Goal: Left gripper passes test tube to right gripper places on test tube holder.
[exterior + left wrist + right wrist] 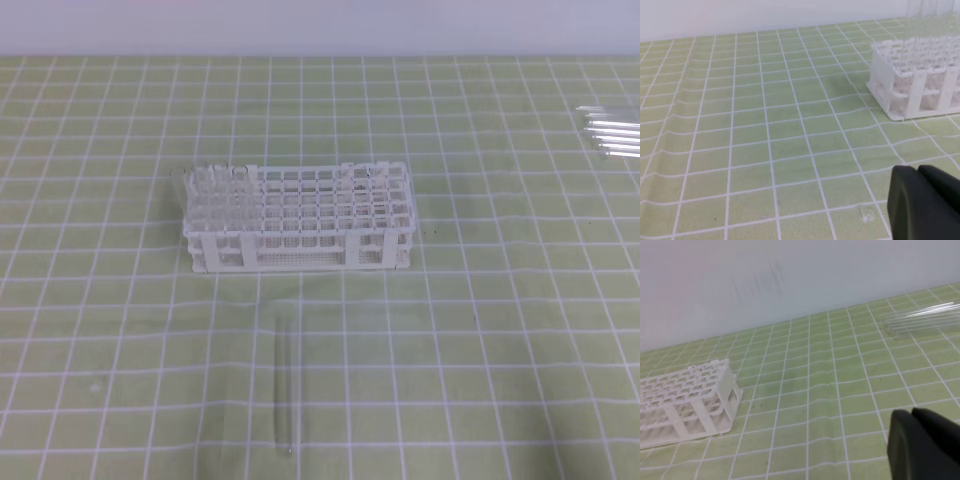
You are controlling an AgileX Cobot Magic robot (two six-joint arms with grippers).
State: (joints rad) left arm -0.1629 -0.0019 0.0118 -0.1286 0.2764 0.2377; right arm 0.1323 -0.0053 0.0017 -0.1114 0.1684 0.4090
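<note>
One green mat [480,330] ruled in white squares covers the whole table, and on it at about 12 o'clock from centre stands the white rack [300,218], a block of small square holes in open tiers with several clear tubes [210,185] upright at its left end; a bundle of spare tubes [612,135] lies at 2 o'clock by the right edge. At 6 o'clock from the rack, well apart from it, the test tube [284,385] lies flat on the mat, slender and nearly transparent, pointing toward the rack. Only a black corner of the left gripper [925,202] and of the right gripper [922,445] shows in each wrist view, neither near the tube, so whether their jaws are spread or closed I cannot tell, and no writing is readable.
</note>
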